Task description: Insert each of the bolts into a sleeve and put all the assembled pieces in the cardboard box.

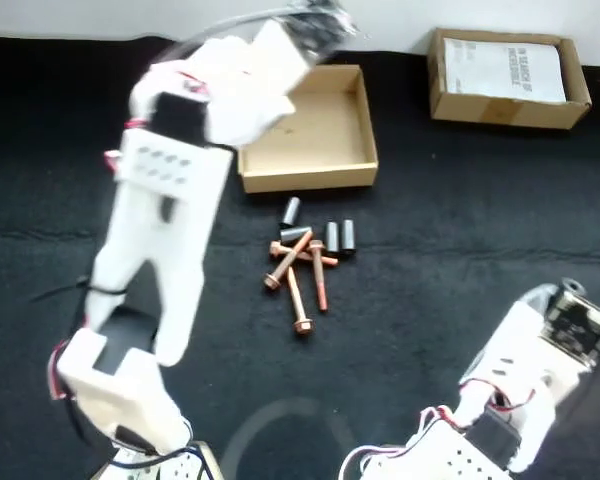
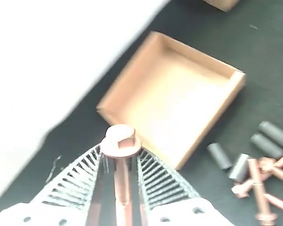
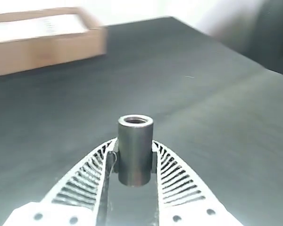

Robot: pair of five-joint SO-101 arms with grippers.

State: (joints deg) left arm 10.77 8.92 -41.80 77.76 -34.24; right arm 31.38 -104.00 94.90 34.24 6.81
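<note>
1. Black-covered, the table (image 1: 460,230) is carrying the cardboard box (image 1: 305,178) at its far side, and the box is lying empty.
2. Left gripper (image 2: 119,153) is clamping one bolt (image 2: 120,141) lengthwise, head outward, beside the box's corner.
3. Right gripper (image 3: 134,143) is pinching a sleeve (image 3: 135,155) upright over a bare stretch of table.
4. Loose bolts (image 1: 298,275) and sleeves (image 1: 332,236) are lying just in front of the box. Nothing is looking assembled yet, so every pairing and boxing is waiting to be done.
</note>
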